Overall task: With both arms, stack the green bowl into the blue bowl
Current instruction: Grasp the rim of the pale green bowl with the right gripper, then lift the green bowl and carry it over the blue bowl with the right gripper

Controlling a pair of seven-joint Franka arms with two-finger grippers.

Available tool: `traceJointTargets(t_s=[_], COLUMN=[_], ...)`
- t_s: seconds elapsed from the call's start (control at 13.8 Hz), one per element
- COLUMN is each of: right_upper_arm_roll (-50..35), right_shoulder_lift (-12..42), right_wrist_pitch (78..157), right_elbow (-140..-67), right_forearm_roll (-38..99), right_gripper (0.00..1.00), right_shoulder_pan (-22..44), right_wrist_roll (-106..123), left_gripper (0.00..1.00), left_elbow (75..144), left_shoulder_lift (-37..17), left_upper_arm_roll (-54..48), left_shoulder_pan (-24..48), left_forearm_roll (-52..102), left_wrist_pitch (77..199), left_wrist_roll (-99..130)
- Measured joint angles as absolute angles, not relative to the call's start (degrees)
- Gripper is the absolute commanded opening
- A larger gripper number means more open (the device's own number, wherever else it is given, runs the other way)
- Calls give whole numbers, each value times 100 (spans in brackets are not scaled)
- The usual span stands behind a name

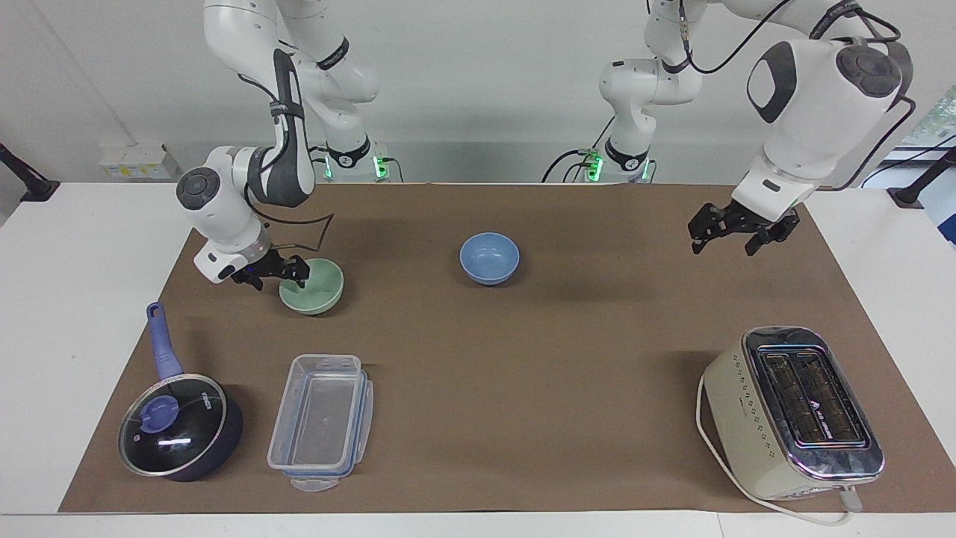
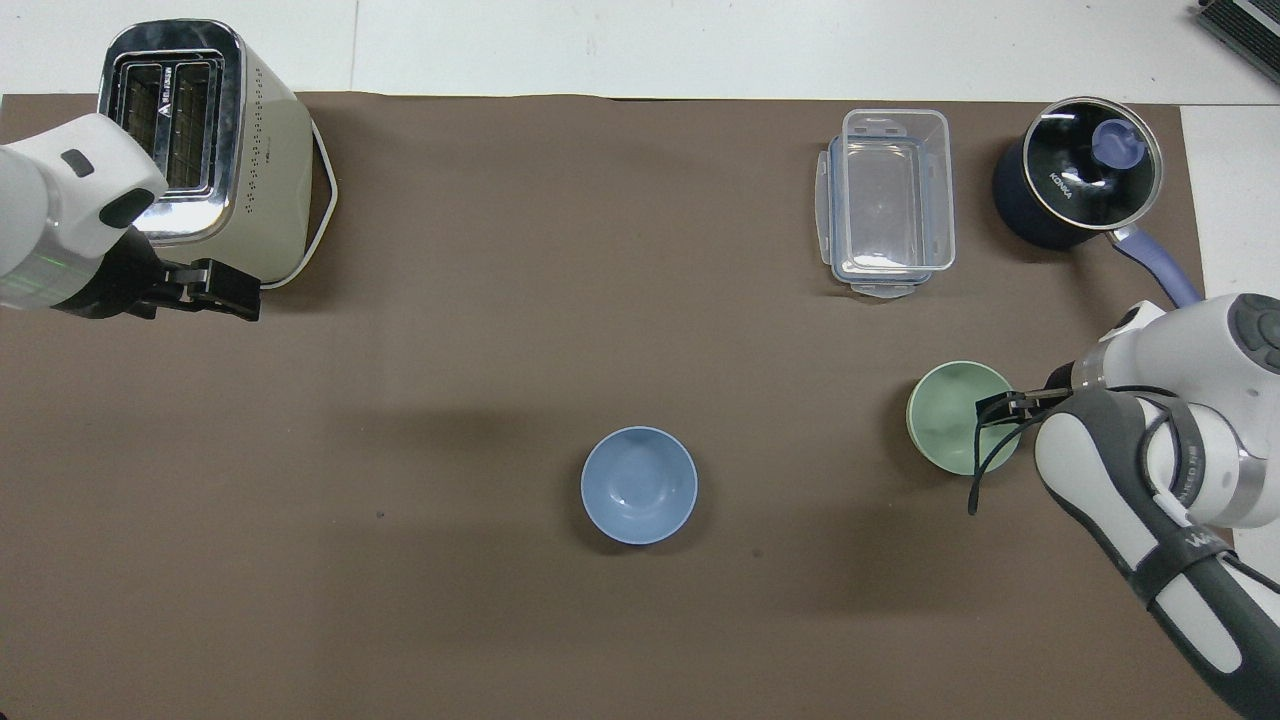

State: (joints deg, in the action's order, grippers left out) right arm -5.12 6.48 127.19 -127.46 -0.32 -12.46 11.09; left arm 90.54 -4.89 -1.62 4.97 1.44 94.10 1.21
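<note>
The pale green bowl point(image 1: 317, 288) stands upright on the brown mat toward the right arm's end; it also shows in the overhead view point(image 2: 950, 420). The light blue bowl point(image 1: 489, 258) stands upright and empty near the mat's middle, also in the overhead view point(image 2: 639, 485). My right gripper point(image 1: 275, 275) is low at the green bowl's rim, on the side toward the right arm's end, with its fingers apart; in the overhead view point(image 2: 1000, 408) its tips overlap the rim. My left gripper point(image 1: 736, 233) is open and empty, raised over the mat at the left arm's end, well away from the blue bowl; it also shows in the overhead view point(image 2: 235, 295).
A cream toaster point(image 1: 795, 411) stands at the left arm's end, farther from the robots. A clear plastic container point(image 1: 321, 418) and a dark blue lidded saucepan point(image 1: 175, 426) stand farther from the robots than the green bowl.
</note>
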Motion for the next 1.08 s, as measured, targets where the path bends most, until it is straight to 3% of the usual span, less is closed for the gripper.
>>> traceJointTargets(t_s=[0.07,0.58,1.08], right_upper_arm_roll=[-512,-511,-602], right_shoulder_lift=[637,550,-33], right_wrist_pitch=[12719,12666,11764], right_elbow=[-12760,-12727,-12531], right_forearm_roll=[-32,427,723], right_gripper=[0,0,0], right_shoulder_pan=[-1246,-1246,-925], right_wrist_roll=[1242,1637,1632], left_gripper=[100,100,100], left_elbow=[8929,8577,8577], left_shoulder_lift=[-462,-316,-291], left_upper_arm_roll=[-157,-157,-158], left_shoulder_pan=[497,496,496], left_forearm_roll=[144,136,136], left_wrist_pitch=[9267,8935,8922], left_wrist_roll=[149,238,239])
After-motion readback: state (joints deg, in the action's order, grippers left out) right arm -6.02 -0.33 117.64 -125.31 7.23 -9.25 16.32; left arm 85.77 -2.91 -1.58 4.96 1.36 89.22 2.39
